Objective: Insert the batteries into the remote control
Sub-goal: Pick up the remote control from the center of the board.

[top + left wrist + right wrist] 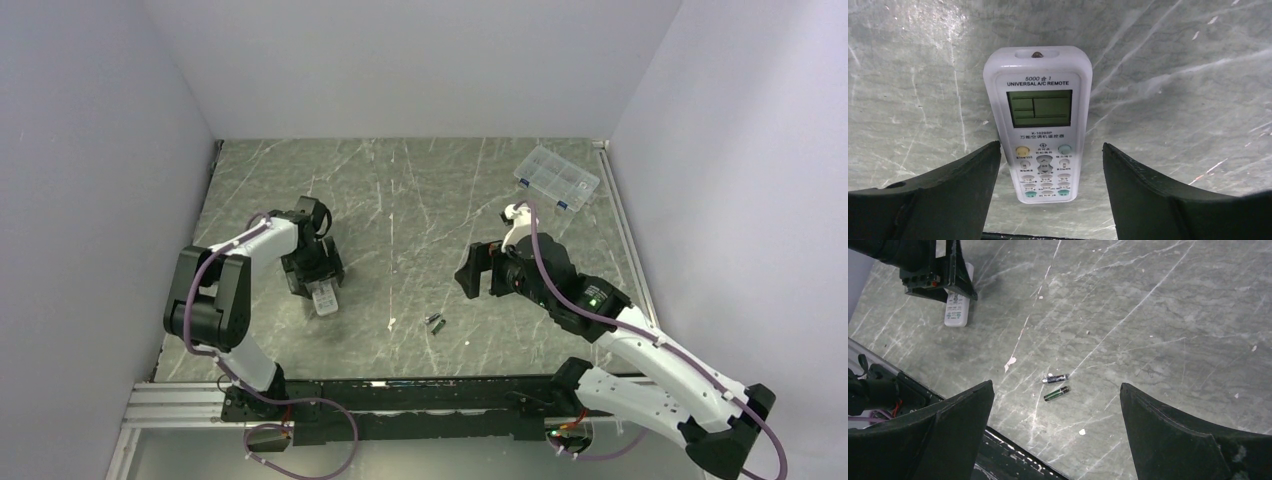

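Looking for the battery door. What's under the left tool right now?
The remote control lies face up on the table between the left tool's open fingers, screen showing. Its back is against the table, hidden, so no battery door is visible.

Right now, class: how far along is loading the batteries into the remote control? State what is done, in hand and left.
Done: nothing loaded. Both batteries lie side by side on the table. In hand: the open left claw straddles the remote control, which lies buttons-up, ungripped. The open right claw hovers over the batteries, empty. Left: grasping, exposing the compartment, inserting both.
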Robot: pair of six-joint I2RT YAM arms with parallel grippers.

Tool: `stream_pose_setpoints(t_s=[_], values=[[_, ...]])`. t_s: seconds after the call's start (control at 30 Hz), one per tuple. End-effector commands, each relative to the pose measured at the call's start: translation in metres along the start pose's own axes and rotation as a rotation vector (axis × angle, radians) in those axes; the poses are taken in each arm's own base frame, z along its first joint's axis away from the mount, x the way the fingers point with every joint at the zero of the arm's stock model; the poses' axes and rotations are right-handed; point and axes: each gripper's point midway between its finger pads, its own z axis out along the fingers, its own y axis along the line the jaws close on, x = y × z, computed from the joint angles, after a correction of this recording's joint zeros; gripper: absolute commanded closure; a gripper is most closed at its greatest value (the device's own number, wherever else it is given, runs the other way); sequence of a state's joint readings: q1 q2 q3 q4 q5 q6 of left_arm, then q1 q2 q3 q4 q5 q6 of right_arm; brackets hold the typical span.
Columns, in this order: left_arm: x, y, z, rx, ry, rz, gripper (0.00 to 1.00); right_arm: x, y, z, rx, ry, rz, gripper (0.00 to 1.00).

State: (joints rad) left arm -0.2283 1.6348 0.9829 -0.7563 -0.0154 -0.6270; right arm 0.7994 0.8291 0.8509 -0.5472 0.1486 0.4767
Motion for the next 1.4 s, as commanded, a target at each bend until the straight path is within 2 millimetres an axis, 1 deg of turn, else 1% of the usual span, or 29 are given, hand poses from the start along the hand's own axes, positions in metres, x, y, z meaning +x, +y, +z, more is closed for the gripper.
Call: stream_pose_setpoints(t_s=[0.0, 0.27, 0.43, 0.5, 0.57, 0.6, 0.63, 0.67, 0.7, 0.8, 0.93, 1.17, 1.37], values=[[-0.011, -0.005, 0.000, 0.002, -0.019, 0.012, 0.22, -0.007, 0.002, -0.004, -0.018, -0.035, -0.006, 0.00], [-0.011, -0.003, 0.000, -0.008, -0.019, 0.013, 0.36, -0.007, 0.003, -0.005, -0.021, -0.033, -0.008, 0.00], [-0.011, -0.003, -0.002, -0.002, -0.022, 0.016, 0.52, -0.008, 0.004, -0.007, -0.028, -0.036, -0.006, 0.00], [-0.011, -0.004, -0.003, 0.003, -0.023, 0.016, 0.61, -0.008, 0.004, -0.007, -0.027, -0.037, -0.003, 0.00], [-0.010, -0.005, -0.003, 0.011, -0.023, 0.018, 0.73, -0.007, 0.003, -0.008, -0.026, -0.036, 0.000, 0.00], [-0.010, -0.006, -0.004, 0.018, -0.025, 0.018, 0.80, -0.006, 0.003, -0.008, -0.025, -0.034, 0.002, 0.00], [-0.010, -0.006, -0.005, 0.023, -0.027, 0.017, 0.93, -0.005, 0.003, -0.007, -0.025, -0.030, 0.002, 0.00], [-0.010, -0.007, -0.007, 0.027, -0.030, 0.015, 1.00, -0.004, 0.002, -0.007, -0.023, -0.027, 0.003, 0.00], [-0.011, -0.007, -0.009, 0.033, -0.039, 0.018, 1.00, -0.003, 0.002, -0.007, -0.023, -0.022, 0.004, 0.00], [-0.009, -0.017, -0.016, 0.100, -0.042, 0.026, 1.00, -0.002, 0.004, -0.007, -0.034, -0.021, 0.005, 0.00], [-0.005, -0.029, -0.032, 0.192, -0.050, 0.039, 1.00, -0.003, 0.009, -0.009, -0.065, -0.028, 0.006, 0.00], [0.007, -0.060, -0.067, 0.433, -0.060, 0.061, 1.00, -0.003, 0.017, -0.008, -0.106, -0.024, 0.009, 0.00], [0.013, -0.079, -0.097, 0.593, -0.076, 0.064, 1.00, -0.002, 0.030, -0.007, -0.166, -0.009, 0.038, 0.00]])
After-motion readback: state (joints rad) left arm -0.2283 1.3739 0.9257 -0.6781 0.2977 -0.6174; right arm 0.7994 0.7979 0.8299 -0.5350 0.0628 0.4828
